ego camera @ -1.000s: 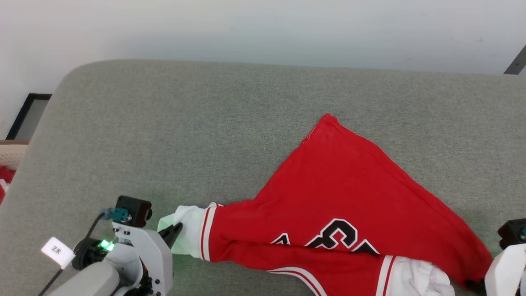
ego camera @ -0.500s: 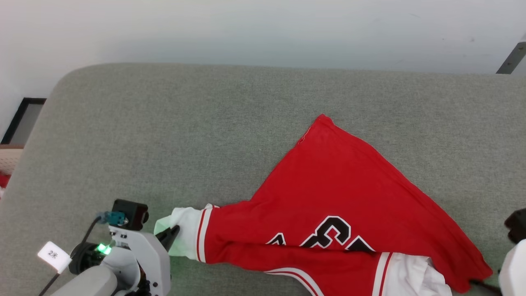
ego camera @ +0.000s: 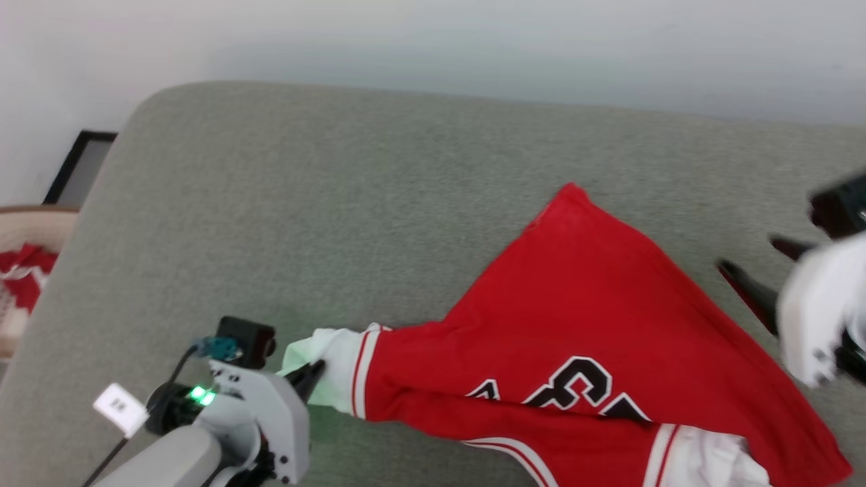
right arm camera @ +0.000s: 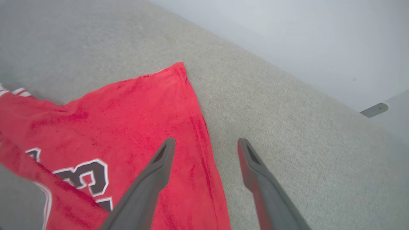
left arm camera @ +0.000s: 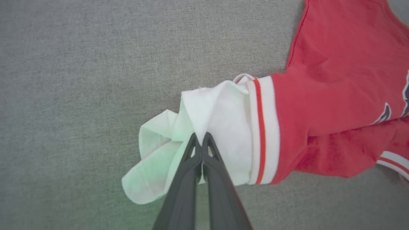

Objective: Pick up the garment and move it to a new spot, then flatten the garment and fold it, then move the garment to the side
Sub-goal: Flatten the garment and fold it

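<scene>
**Garment** [ego camera: 575, 304]: red shirt, white sleeves, striped trim, black white-outlined lettering. It lies spread on the grey padded surface [ego camera: 338, 203], occupying the lower right of the head view, with one corner pointing toward upper centre.

**Left gripper** [ego camera: 314, 373]: lower left of the head view, at the sleeve end. The left wrist view [left arm camera: 201, 137] adds the detail that the fingers are pressed together, pinching a fold of the white sleeve [left arm camera: 223, 127], which is tinted green.

**Right gripper** [ego camera: 745, 252]: right edge of the head view, blurred. In the right wrist view [right arm camera: 206, 140] the fingers are spread wide and hold nothing. One finger is over red fabric [right arm camera: 127, 121] and the other over grey surface [right arm camera: 287, 127]. They touch nothing.

**Basket** [ego camera: 20, 270]: left edge of the head view, pale, holding red-and-white cloth.
</scene>
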Motion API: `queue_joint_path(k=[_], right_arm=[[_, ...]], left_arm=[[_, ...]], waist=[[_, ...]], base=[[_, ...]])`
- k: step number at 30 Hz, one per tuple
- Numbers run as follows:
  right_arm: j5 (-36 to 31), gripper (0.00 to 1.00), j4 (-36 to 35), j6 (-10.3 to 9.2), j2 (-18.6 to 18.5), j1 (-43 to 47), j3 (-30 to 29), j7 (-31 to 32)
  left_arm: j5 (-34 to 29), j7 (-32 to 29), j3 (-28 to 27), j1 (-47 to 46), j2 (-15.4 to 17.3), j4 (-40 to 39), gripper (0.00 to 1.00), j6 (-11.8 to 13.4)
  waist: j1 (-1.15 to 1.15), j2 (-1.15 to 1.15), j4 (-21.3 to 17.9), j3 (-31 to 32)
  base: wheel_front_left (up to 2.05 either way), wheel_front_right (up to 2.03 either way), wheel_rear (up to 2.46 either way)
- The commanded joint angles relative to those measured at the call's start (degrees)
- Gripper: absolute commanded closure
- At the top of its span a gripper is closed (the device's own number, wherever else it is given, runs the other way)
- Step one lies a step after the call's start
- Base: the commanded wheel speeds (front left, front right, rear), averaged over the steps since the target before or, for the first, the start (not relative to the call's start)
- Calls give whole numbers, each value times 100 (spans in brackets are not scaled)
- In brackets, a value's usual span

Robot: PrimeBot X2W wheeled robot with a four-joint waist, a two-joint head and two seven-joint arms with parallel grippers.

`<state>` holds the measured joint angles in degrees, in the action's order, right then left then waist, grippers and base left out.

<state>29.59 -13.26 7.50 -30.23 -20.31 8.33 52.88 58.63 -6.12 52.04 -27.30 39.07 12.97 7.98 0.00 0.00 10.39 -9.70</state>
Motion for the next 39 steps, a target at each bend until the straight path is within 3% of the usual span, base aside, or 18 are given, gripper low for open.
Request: queue_joint_path(k=[1, 7, 13, 17, 30, 31, 32, 39], right_arm=[[-5, 0, 346, -2, 40, -372, 330, -258], [67, 0, 2079, -3, -79, -1885, 1700, -1124], [311, 0, 3715, -4, -6, -3048, 2803, -1456], [554, 0, 4610, -4, 75, -3539, 3405, -1424], [1231, 0, 6295, -5, 12, -3988, 4757, -816], [1304, 44, 6407, -5, 34, -3963, 4825, -687], [1382, 100, 6466, -5, 56, -3943, 4907, -551], [1724, 100, 6628, -6, -23, -4201, 5170, -249]], left_arm=[[-55, -17, 28, -113, -79, 20, 100, -42], [-184, -92, 164, -452, -370, 243, 100, -254], [-302, -95, 284, -776, -720, 567, 100, -477], [-340, -48, 361, -938, -960, 800, 100, -634], [-369, 148, 484, -1283, -1496, 1559, 100, -1080], [-360, 169, 483, -1300, -1512, 1622, 100, -1105], [-355, 179, 485, -1317, -1523, 1681, 100, -1128], [-308, 249, 467, -1363, -1529, 1996, 100, -1222]], waist=[[0, 0, 218, -130], [0, 0, 618, -329], [0, 0, 953, -494], [0, 0, 1131, -587], [0, 0, 1539, -833], [0, 0, 1548, -835], [0, 0, 1553, -835], [0, 0, 1469, -809]], base=[[0, 0, 0], [0, 0, 0], [0, 0, 0], [0, 0, 0], [0, 0, 0], [0, 0, 0], [0, 0, 0], [0, 0, 0]])
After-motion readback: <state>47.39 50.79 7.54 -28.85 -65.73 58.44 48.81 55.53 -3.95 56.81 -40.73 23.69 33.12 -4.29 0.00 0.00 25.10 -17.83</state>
